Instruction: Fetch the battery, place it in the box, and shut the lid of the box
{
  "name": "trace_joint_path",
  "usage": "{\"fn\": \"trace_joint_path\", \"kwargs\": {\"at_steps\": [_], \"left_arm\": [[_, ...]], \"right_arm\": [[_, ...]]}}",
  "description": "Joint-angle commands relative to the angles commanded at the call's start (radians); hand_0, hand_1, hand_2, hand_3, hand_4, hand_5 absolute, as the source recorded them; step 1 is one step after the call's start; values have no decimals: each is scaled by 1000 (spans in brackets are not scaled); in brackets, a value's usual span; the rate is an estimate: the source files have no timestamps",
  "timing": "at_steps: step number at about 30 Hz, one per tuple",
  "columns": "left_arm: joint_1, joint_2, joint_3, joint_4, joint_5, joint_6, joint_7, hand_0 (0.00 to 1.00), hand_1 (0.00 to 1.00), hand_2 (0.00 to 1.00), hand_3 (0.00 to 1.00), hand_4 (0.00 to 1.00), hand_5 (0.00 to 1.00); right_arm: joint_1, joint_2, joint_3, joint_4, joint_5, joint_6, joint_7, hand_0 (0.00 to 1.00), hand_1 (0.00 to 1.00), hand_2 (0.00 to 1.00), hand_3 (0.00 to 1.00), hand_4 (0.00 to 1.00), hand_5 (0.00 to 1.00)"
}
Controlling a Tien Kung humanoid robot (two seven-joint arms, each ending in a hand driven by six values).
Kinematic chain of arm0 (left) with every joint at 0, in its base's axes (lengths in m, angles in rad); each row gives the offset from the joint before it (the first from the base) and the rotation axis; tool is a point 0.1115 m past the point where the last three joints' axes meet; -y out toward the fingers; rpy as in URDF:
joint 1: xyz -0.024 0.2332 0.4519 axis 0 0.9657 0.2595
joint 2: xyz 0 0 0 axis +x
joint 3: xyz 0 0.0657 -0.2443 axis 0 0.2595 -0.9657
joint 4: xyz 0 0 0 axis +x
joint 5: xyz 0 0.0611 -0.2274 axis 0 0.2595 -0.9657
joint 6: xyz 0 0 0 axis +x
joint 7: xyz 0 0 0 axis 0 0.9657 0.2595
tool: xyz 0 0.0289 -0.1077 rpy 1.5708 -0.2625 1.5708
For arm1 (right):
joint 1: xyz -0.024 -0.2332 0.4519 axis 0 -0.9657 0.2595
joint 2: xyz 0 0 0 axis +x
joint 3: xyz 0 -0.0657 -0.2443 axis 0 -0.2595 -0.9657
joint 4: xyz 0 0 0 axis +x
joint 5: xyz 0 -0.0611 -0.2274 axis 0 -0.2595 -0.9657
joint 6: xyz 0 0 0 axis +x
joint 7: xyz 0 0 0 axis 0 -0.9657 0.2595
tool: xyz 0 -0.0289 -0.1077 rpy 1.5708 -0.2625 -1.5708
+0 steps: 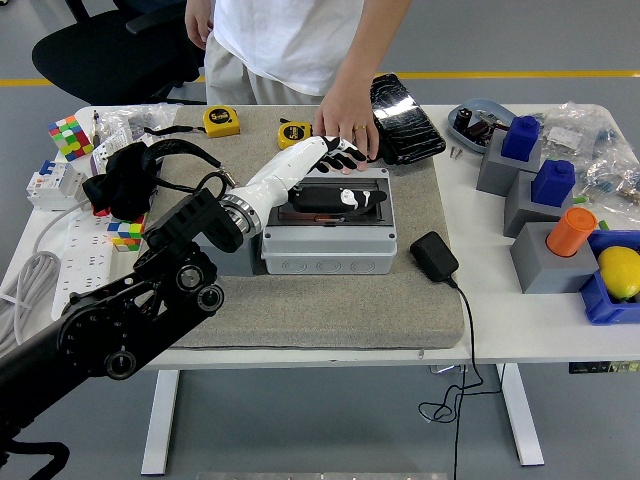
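Note:
The grey box [328,252] stands in the middle of the felt mat [330,300]. My left thumb, black with a white mark, is over it, and something orange lies inside. My left hand [332,153], white with black fingers, reaches over the box to its far rim, fingers stretched out and holding nothing. A person's hand [349,120] rests at the same far rim, touching my fingertips. The clear lid seems to lie low over the box; I cannot tell if it is fully down. My right arm is out of view.
Two yellow tape measures [221,120] [293,132] and a black pouch [405,118] lie behind the box. A black power adapter [434,256] lies to its right. Grey blocks with blue and orange caps [555,235] stand at right, and cubes and black cloth [125,180] at left.

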Motion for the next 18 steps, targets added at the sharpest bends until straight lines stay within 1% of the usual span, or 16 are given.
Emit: {"fn": "trace_joint_path", "kwargs": {"at_steps": [1,2,3,4,5,7,9,12,14,17,18], "left_arm": [[23,0,-19,-4,-29,30,-30,621,719,714,734,998,635],[36,0,-30,-5,-46,47,-47,621,719,714,734,998,635],[68,0,-59,-7,-88,79,-81,621,719,714,734,998,635],[90,0,-80,-7,-118,98,-101,621,719,714,734,998,635],[112,0,-101,-6,-150,113,-121,624,720,701,731,998,613],[164,-3,-154,-5,-217,139,-161,624,720,701,731,998,613],[214,-2,-209,-4,-250,145,-179,624,720,701,731,998,613],[276,8,-282,-2,-243,142,-190,624,710,697,730,998,608],[307,20,-305,-4,-251,142,-197,624,710,697,730,998,608],[349,44,-324,-7,-268,142,-209,623,703,690,728,998,613],[358,48,-328,-8,-272,142,-213,623,703,690,728,998,613]], "right_arm": [[-3,1,1,-1,1,0,0,498,617,664,589,984,507],[-5,2,1,-2,2,0,0,498,617,664,589,984,507],[-7,4,0,-5,5,0,0,498,617,664,589,984,507],[-8,5,0,-6,7,-1,0,498,617,664,589,984,507],[-8,7,0,-7,8,-2,1,497,617,664,589,983,507],[-10,11,1,-10,10,-4,1,497,617,664,589,983,507],[-11,16,-1,-16,16,-7,0,497,617,664,589,983,507],[-10,21,2,-23,18,-13,-3,499,617,663,587,979,511],[-11,23,10,-23,14,-17,-5,499,617,663,587,979,511],[-14,27,23,-25,12,-20,-7,496,617,664,585,977,513],[-15,28,22,-27,15,-20,-7,496,617,664,585,977,513]]}}
